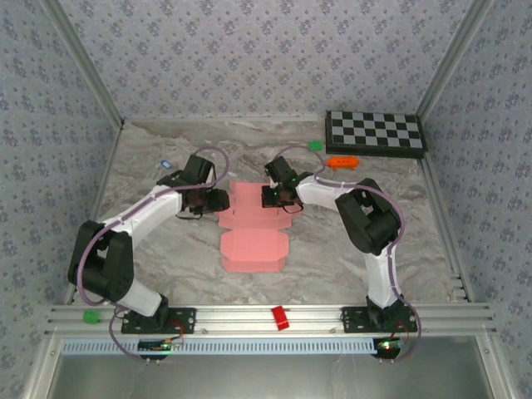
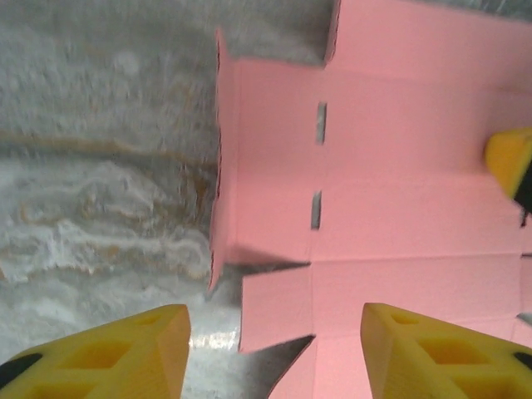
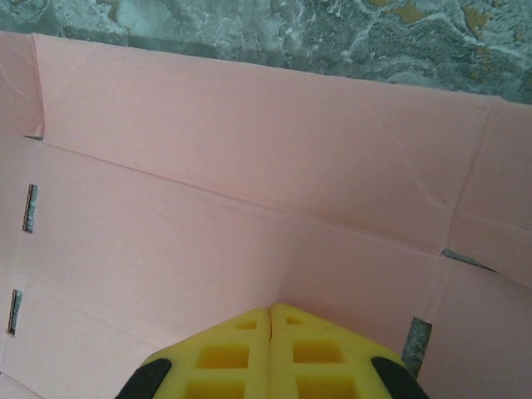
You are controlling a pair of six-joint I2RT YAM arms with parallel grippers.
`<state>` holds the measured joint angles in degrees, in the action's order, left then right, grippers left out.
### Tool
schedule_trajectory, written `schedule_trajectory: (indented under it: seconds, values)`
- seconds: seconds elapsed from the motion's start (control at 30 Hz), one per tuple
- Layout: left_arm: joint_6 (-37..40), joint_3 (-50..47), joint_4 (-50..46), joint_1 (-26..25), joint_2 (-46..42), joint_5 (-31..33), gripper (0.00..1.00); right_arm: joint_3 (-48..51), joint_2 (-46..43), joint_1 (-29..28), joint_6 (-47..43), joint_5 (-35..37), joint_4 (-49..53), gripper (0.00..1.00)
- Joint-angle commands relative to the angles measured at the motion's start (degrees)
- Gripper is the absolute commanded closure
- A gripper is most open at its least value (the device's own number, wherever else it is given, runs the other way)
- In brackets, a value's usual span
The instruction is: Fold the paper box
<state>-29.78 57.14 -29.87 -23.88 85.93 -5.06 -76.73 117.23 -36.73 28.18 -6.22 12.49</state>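
Note:
The paper box [image 1: 253, 233] lies as a flat pink die-cut sheet with flaps in the middle of the table. My left gripper [image 1: 218, 199] hovers at the sheet's far left edge. In the left wrist view the left gripper [image 2: 274, 332] is open, with a small side flap of the paper box [image 2: 391, 166] below the gap and nothing gripped. My right gripper [image 1: 270, 195] rests on the sheet's far right part. Seen from the right wrist, the right gripper [image 3: 272, 309] is shut, its tips down on the paper box [image 3: 249, 166]. One of its fingertips [image 2: 509, 158] shows in the left wrist view.
A checkerboard [image 1: 374, 133] lies at the back right, with an orange toy [image 1: 342, 162] and a green block [image 1: 315, 145] near it. A small red block [image 1: 280, 317] and another green block [image 1: 90, 316] sit on the front rail. Patterned walls enclose the table.

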Motion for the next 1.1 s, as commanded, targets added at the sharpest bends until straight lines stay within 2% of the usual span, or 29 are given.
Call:
schedule_trajectory:
  seconds: [0.0, 0.3, 0.5, 0.77, 1.07]
  values:
    - [-5.36, -3.31, 4.21, -0.72, -2.29, -1.14, 0.41, 2.20, 0.97, -0.27, 1.17, 2.52, 3.29, 1.00]
    - [-9.97, -8.46, 11.83, -1.08, 1.39, -7.09, 0.40, 2.00, 1.03, -0.47, 1.18, 2.46, 3.39, 1.00]
    - [-11.06, -8.38, 13.39, -1.35, 3.33, -7.41, 0.41, 1.76, 0.98, -0.47, 1.11, 2.70, 3.64, 1.00]
    - [-10.57, -7.82, 13.51, -1.52, 3.89, -8.39, 0.47, 1.58, 1.25, -0.48, 1.18, 2.61, 3.73, 1.00]
    - [-6.34, -5.66, 13.52, -4.65, 2.40, -7.86, 0.49, 1.49, 1.60, -0.62, 1.41, 2.42, 3.57, 1.00]
